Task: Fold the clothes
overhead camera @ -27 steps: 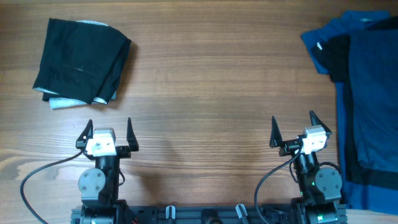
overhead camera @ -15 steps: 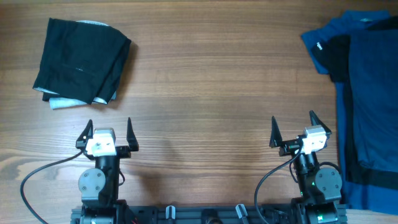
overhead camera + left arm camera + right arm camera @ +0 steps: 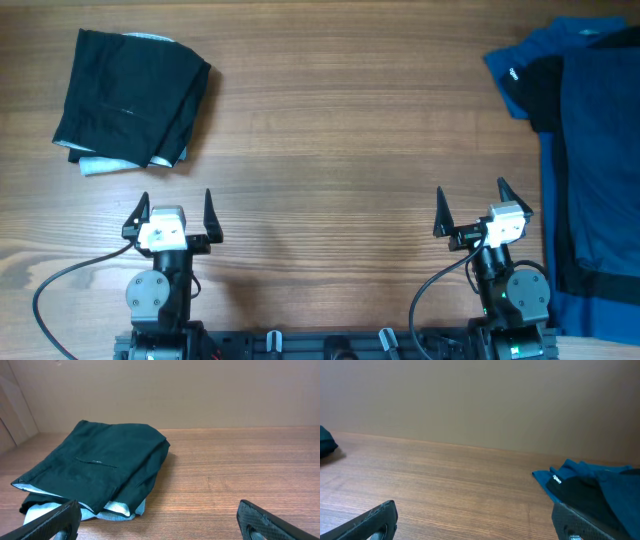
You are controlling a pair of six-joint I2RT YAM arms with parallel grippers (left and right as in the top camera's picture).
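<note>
A folded black garment (image 3: 130, 98) with a pale lining showing at its edges lies at the far left of the wooden table; it also shows in the left wrist view (image 3: 95, 472). A loose pile of clothes lies at the right edge: a royal-blue piece (image 3: 520, 62), a black one (image 3: 546, 95) and a darker blue one (image 3: 600, 160); the right wrist view shows the pile's corner (image 3: 580, 485). My left gripper (image 3: 173, 212) is open and empty near the front edge. My right gripper (image 3: 470, 208) is open and empty, just left of the pile.
The wooden table (image 3: 340, 150) runs between the folded garment and the pile. A black cable (image 3: 70, 275) loops from the left arm's base at the front edge. A plain wall stands behind the table's far edge in both wrist views.
</note>
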